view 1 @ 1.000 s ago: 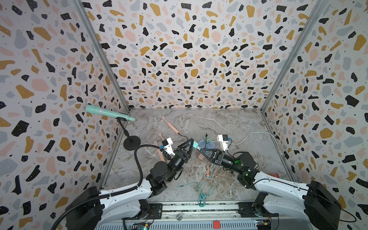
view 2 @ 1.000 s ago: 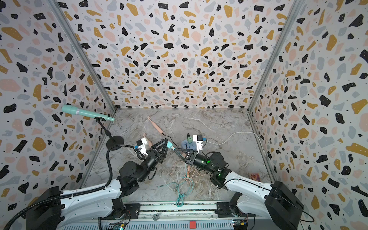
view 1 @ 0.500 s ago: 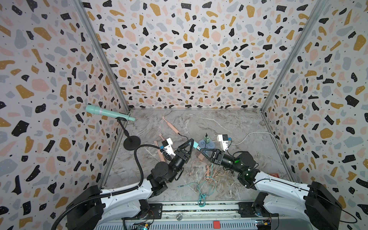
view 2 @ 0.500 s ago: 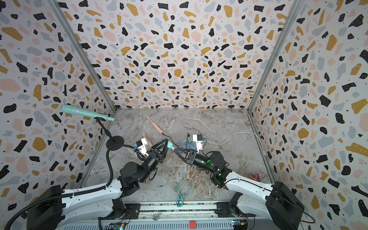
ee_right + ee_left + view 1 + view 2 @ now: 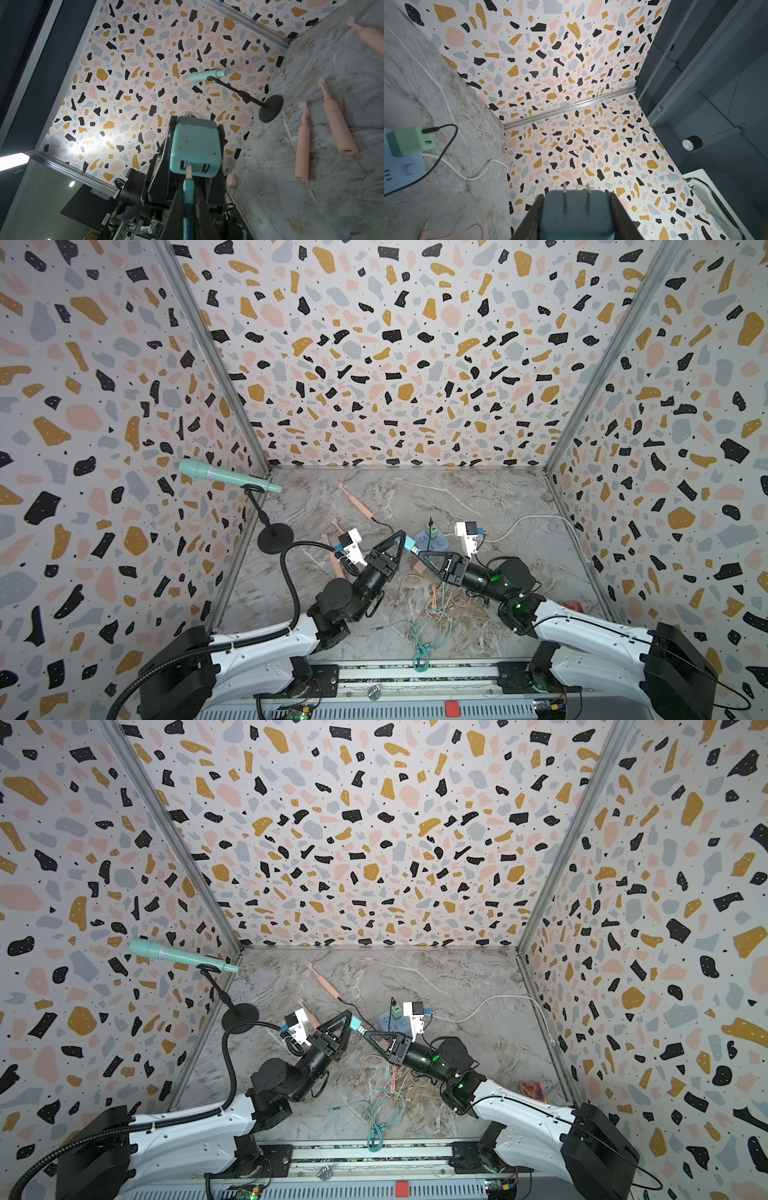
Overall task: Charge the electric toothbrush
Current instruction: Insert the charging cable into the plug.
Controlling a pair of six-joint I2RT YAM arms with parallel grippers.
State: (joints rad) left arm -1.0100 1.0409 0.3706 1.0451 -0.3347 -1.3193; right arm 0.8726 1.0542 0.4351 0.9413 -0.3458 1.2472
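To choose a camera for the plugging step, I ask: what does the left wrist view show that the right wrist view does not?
Only left wrist: the two prongs, the green charger on the blue power strip, a black cable. Only right wrist: the USB plug held by the right claw at one port, three pink toothbrushes, the microphone. Both: the teal adapter gripped by the left claw.

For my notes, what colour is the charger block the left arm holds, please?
The charger block is teal, clearest in the right wrist view.
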